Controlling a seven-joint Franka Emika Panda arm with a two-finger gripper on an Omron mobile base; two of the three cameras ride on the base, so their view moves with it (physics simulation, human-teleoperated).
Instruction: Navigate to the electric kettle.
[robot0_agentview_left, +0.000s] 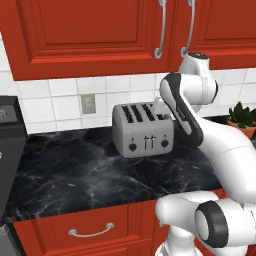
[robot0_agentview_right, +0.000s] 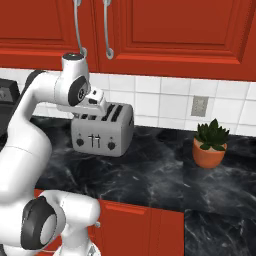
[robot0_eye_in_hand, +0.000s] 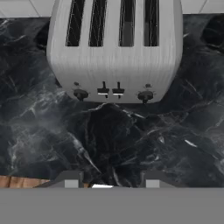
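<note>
I've got red raised-panel upper cabinets (robot0_agentview_right: 165, 30) across the top w/ two curved silver pull handles (robot0_agentview_right: 107, 30) hanging side by side, glossy finish. Below them a white square-tile backsplash (robot0_agentview_right: 160, 102); I count 1 grey outlet plate (robot0_agentview_right: 199, 105) in the right base view, and the left base view has one (robot0_agentview_left: 88, 103) left of the toaster. Counter (robot0_agentview_left: 75, 170) is black marble-look stone w/ pale veining, smooth, flat, running the full width. Under it, red lower drawer fronts (robot0_agentview_left: 80, 227) w/ 1 curved silver pull (robot0_agentview_left: 91, 232) in the left base view. Dark boxy appliance (robot0_agentview_left: 9, 150) at the far left edge, cropped, can't tell what it is. My arm (robot0_agentview_left: 210, 145) is white w/ dark joints, folded up in front of the counter. On the counter: 1 toaster (robot0_agentview_left: 143, 131), brushed silver, rounded box shape, 4 slots on top, front face w/ 2 dark knobs and 2 levers between them; slots look dark, contents can't tell. Right of it, well apart, 1 potted plant (robot0_agentview_right: 210, 145): terracotta-orange rounded pot holding spiky dark green leaves. Gripper (robot0_eye_in_hand: 109, 180) hangs above the counter just in front of the toaster, 2 small grey tips w/ a gap between them, nothing in that gap, so it reads released. Electric kettle: I see none in these pics, so can't say where it sits.
</note>
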